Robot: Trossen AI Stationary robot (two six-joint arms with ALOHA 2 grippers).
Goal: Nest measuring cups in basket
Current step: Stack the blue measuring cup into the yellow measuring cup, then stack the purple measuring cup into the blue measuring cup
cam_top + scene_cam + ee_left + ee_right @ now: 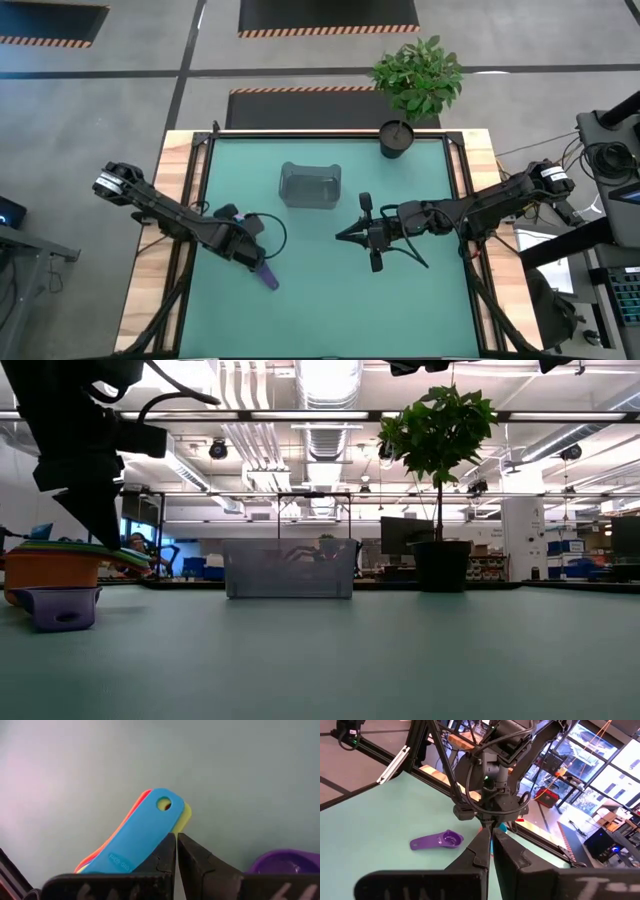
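We judge the gathering step underway: our left end effector (252, 252), clenched, sits over the stacked cups (55, 565) beside the purple cup (268, 276), well short of the basket (310, 186), so next comes opening to grasp; the right end effector (375, 238) waits clenched.

1. One basket (310, 186) on the table.
2. One purple cup (267, 276) lying alone, at about 7 o'clock from the basket.
3. One stack of cups (55, 563); how many it holds I can't tell.
4. One potted plant (415, 80).
5. Two arms.
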